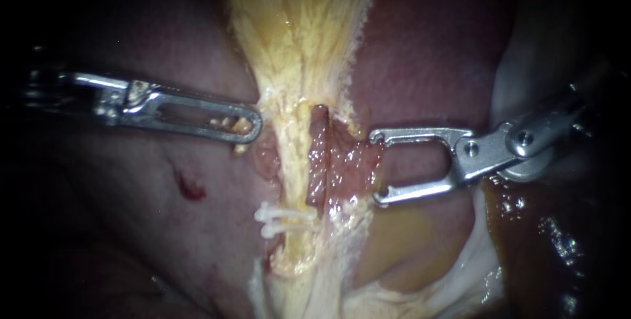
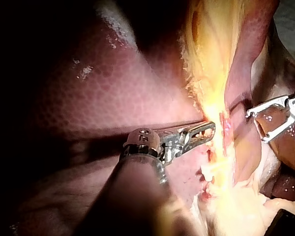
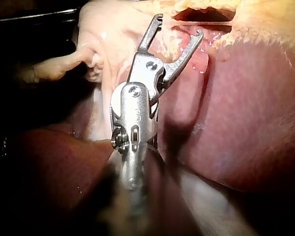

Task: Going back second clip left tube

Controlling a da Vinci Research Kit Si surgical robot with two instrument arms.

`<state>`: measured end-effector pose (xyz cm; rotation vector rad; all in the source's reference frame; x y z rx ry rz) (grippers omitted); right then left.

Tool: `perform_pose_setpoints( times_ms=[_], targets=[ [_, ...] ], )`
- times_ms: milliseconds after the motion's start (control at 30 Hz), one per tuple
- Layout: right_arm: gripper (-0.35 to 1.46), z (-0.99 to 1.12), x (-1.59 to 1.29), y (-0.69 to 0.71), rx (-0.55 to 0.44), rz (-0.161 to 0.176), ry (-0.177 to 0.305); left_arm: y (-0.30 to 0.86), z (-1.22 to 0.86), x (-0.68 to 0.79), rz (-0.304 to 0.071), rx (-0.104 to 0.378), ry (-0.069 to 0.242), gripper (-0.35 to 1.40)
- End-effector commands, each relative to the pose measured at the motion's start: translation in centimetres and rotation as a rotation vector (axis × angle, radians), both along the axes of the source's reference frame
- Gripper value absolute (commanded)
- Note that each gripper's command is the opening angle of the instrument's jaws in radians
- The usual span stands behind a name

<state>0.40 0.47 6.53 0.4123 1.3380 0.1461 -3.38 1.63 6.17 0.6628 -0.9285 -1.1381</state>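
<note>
Two tubes run down the middle: a pale yellow left tube (image 1: 292, 161) and a reddish right tube (image 1: 319, 161). Two white clips sit across the left tube lower down. My left instrument (image 1: 253, 127) lies with its slotted jaws together on the yellow tissue's edge, with yellow bits showing in the slot. It appears again in the left wrist view (image 2: 206, 131). My right instrument (image 1: 378, 168) holds its hooked jaws wide open just right of the reddish tissue, with nothing between them. The same shows in the right wrist view (image 3: 179, 27) and the left wrist view (image 2: 255, 126).
The liver (image 1: 164, 227) fills the left side and carries a small red spot (image 1: 190, 191). Yellow fibrous tissue (image 1: 302, 23) fans upward from the tubes. Pale membrane (image 1: 460, 273) and dark wet tissue (image 1: 545, 240) lie below my right instrument.
</note>
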Motion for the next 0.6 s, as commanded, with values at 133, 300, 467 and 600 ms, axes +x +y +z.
perform_pose_setpoints(
  times_ms=[133, 300, 467, 600],
  targets=[
    [0.5, -0.01, 0.0, 0.0, -0.005, 0.001, 0.003, -0.01, 0.15, -0.15, 0.013, 0.003, 0.008, -0.35],
    [0.5, -0.02, -0.02, 0.0, -0.004, 0.001, 0.003, -0.01, 0.3, -0.28, 0.025, 0.005, 0.009, -0.35],
    [0.5, -0.02, -0.02, 0.01, -0.003, 0.001, 0.003, -0.01, 0.32, -0.28, 0.028, 0.005, 0.01, -0.35],
    [0.5, -0.03, -0.02, 0.01, -0.003, 0.001, 0.003, -0.01, 0.32, -0.28, 0.028, 0.005, 0.01, -0.35]
  ],
)
